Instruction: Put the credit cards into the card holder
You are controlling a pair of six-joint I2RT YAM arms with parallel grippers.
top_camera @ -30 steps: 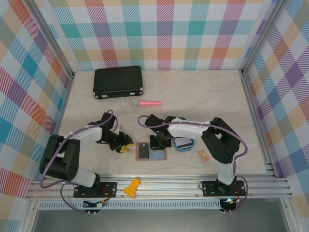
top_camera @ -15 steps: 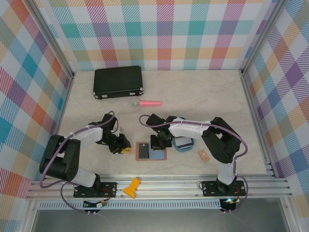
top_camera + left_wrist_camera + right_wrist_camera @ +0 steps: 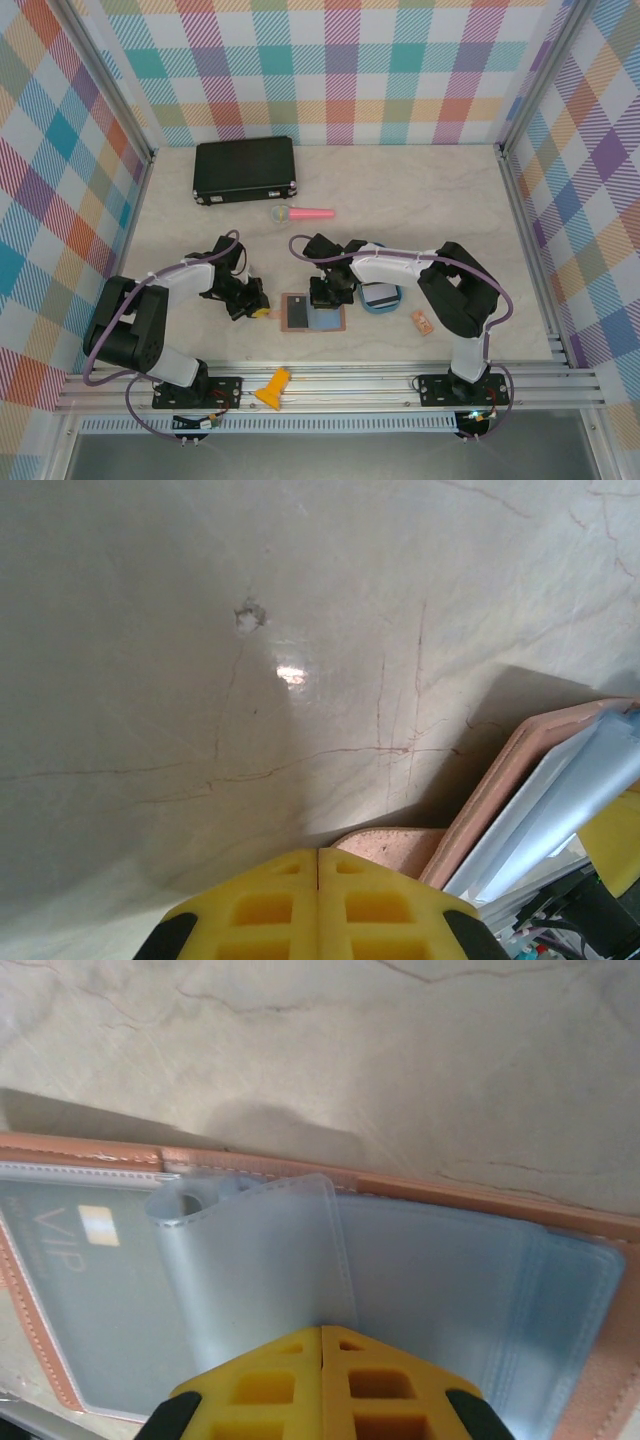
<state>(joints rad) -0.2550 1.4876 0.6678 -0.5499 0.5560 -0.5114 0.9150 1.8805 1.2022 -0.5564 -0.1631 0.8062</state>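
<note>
The card holder [image 3: 318, 321] lay open at lower centre, with one VIP card [image 3: 80, 1245] already sleeved. The right gripper [image 3: 322, 1332] was pinched shut on a raised clear sleeve [image 3: 260, 1260]. To the left, the left gripper [image 3: 318, 855] was closed at the card [image 3: 385, 842] holder's strap tab; I could not tell whether it gripped it. More credit cards [image 3: 379, 295] waited in the blue tray [image 3: 381, 311].

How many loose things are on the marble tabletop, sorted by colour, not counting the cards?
Black: 1, the case
Pink: 1, the stick
Pinkish-brown: 1, the card holder
Blue: 1, the oval tray
Orange: 1, the small tag
Total: 5
</note>
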